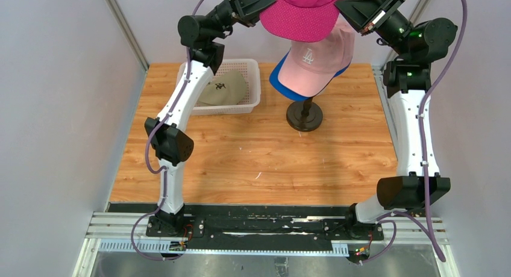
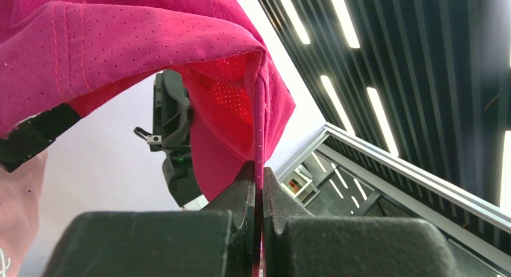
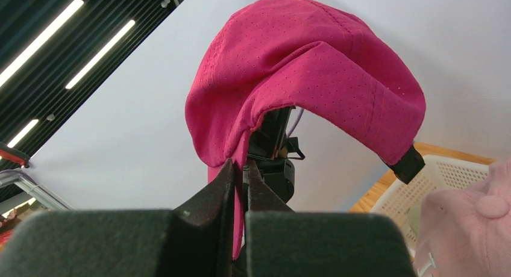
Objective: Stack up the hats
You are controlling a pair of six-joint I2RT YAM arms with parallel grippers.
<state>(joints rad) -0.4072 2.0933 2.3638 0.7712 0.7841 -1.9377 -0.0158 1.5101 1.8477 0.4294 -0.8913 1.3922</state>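
Both arms hold a magenta hat (image 1: 304, 12) high at the back, above the stack. My left gripper (image 2: 259, 174) is shut on its fabric edge (image 2: 260, 108). From the other side my right gripper (image 3: 241, 168) is shut on the same hat (image 3: 313, 66). Below it a light pink hat (image 1: 316, 60) with a white logo sits over a royal blue hat (image 1: 279, 79) on a stand (image 1: 304, 115). The pink crown (image 3: 476, 223) shows at the right wrist view's lower right. A khaki hat (image 1: 224, 88) lies in the white basket (image 1: 253, 78).
The perforated basket (image 3: 446, 174) stands at the table's back left, beside the stand's dark round base. Grey walls close in on both sides, and the wooden tabletop (image 1: 259, 162) stretches in front of the stand.
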